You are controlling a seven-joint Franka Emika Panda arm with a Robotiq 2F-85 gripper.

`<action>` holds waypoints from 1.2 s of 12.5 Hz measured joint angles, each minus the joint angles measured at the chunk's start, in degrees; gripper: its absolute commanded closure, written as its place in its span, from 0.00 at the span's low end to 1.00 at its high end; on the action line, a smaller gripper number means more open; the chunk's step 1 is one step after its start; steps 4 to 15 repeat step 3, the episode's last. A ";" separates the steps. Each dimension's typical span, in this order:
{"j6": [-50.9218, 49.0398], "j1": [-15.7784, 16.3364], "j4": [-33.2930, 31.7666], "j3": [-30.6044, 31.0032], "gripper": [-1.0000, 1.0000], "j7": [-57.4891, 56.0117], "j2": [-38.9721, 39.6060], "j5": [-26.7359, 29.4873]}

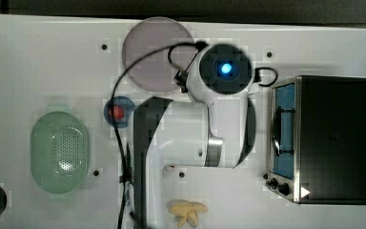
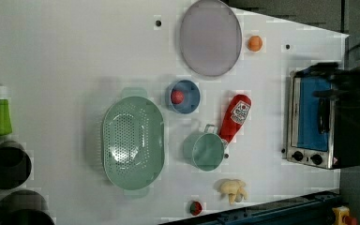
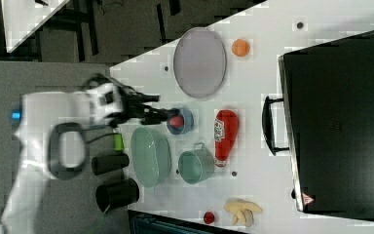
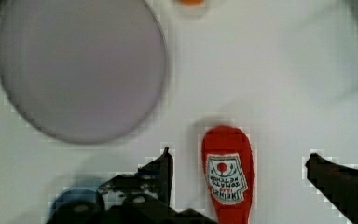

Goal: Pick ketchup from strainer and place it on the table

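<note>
The ketchup [image 2: 235,117] lies flat on the counter [image 2: 75,56], outside the strainer [image 2: 132,137]. Its long body points from 1 to 7 o'clock in the left view. The hand [image 4: 237,163] hangs wide apart above it, holding nothing.

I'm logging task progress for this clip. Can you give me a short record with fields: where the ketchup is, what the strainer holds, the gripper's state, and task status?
ketchup: lying flat on the table, between the blue bowl and the toaster oven, cap end by the green cup; ketchup
strainer: nothing in it
gripper: open, above the ketchup, not touching it
task status: ketchup looks already placed on the table
</note>
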 measured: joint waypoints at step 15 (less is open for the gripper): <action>-10.45 0.43 12.81 0.57 0.00 3.51 -0.38 1.32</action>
